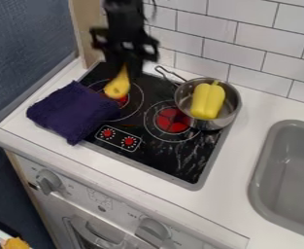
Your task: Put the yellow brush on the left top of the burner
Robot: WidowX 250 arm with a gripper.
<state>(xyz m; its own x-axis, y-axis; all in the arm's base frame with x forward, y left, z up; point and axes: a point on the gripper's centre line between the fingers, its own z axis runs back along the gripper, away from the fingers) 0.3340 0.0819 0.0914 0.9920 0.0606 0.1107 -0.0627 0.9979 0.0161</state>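
While the end effector [124, 66] grips the yellow brush [117, 88] over the left burner [122, 101], a purple cloth [72, 112] lies alongside.

Gripper [128, 67] blurred, arm [124, 13] cut off by the top edge, sink [261, 165] by the right, purple cloth [73, 112] hiding part of the cooktop's [193, 163] left side.
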